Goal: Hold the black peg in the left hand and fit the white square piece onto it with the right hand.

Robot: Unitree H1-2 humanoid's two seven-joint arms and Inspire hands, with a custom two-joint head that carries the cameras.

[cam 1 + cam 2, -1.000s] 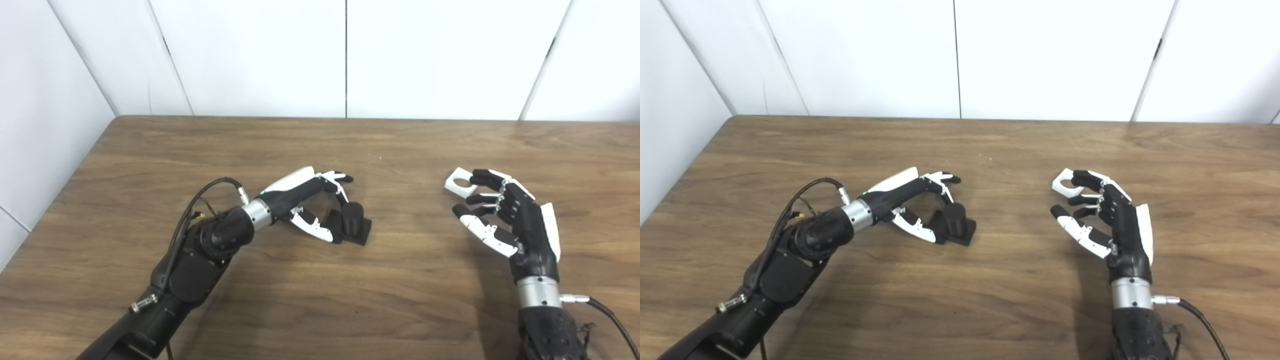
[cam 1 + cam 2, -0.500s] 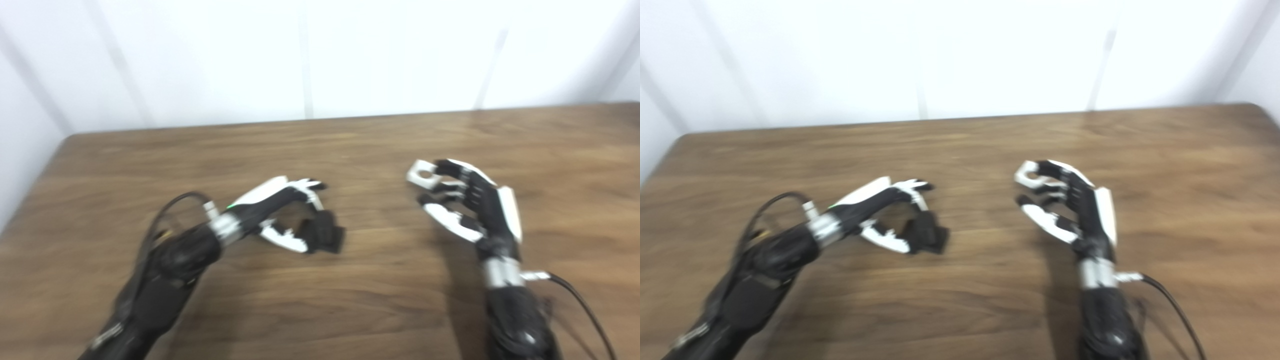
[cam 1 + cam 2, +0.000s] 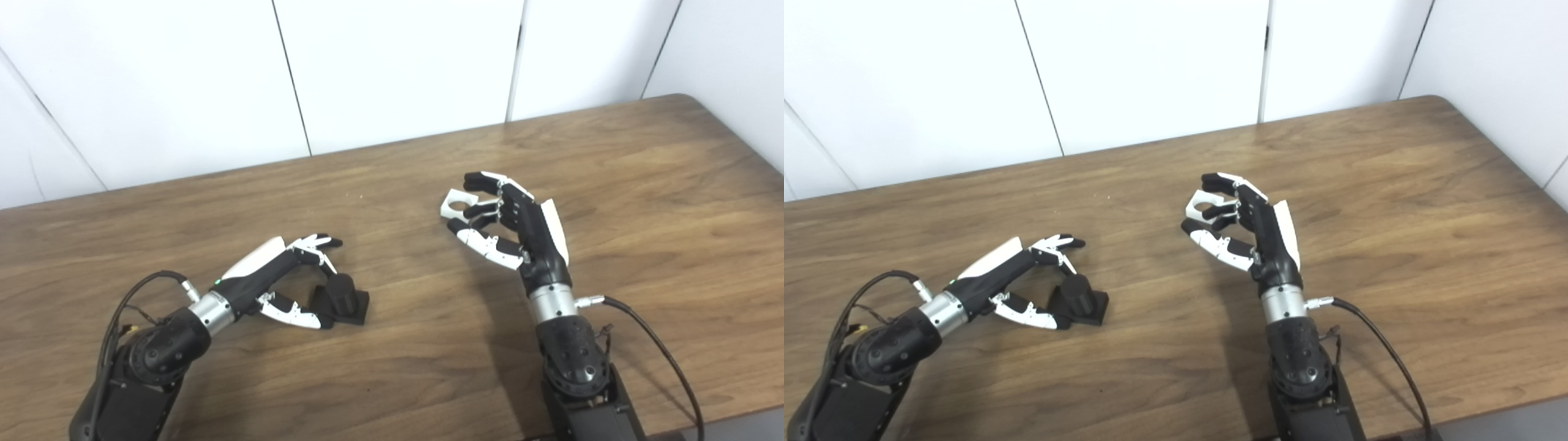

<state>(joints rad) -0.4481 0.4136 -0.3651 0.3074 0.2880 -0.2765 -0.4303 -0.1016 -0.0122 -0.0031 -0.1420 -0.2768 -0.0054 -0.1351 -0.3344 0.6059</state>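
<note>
The black peg (image 3: pixel 343 293) stands upright on its square base on the wooden table (image 3: pixel 392 367). My left hand (image 3: pixel 278 285) is open around it: the fingers arch over the peg's top and the thumb lies along the base's left side. The white square piece (image 3: pixel 454 205), with a round hole in it, appears to lie flat on the table right of centre. My right hand (image 3: pixel 511 220) is partly open to the right of the piece. Its curled fingertips (image 3: pixel 1213 180) touch the piece's near edge, and the thumb stays apart below it.
White wall panels (image 3: pixel 398 67) rise behind the table's far edge. The table's rounded right corner (image 3: pixel 1442 101) and its front right edge (image 3: pixel 1519 407) are in view. Cables trail from both wrists across the tabletop.
The whole picture has shifted: the camera swung right and tilted, with blur half a second ago. My left hand keeps the same pose relative to the peg, but my right hand has moved farther back relative to the white piece.
</note>
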